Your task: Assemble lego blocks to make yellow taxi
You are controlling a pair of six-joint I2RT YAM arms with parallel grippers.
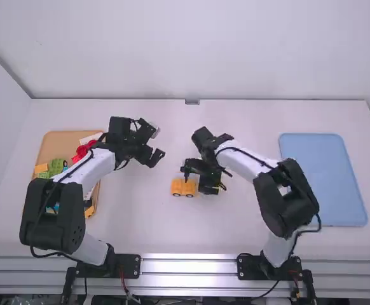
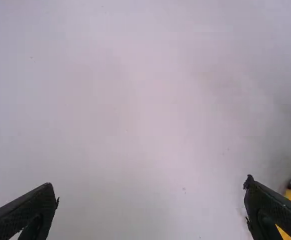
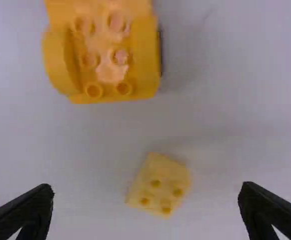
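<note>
Your left gripper (image 1: 159,143) hung over the table (image 1: 143,232), far and left of the yellow car (image 1: 184,187), its fingers parted wide. Your right gripper (image 1: 205,180) was at the car's right, its fingers also spread, over a small yellow block (image 3: 159,186) lying apart from the car. You had a tan tray (image 1: 61,140) of blocks (image 1: 56,166) at left, a blue tray (image 1: 325,184) at right.

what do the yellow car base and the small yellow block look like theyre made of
The yellow car base looks like hard molded plastic, fairly smooth, with round studs and soft highlights between them. The small yellow block seems to be plastic too, paler, with four studs on top; whether it is glossy or matte is hard to tell.
</note>
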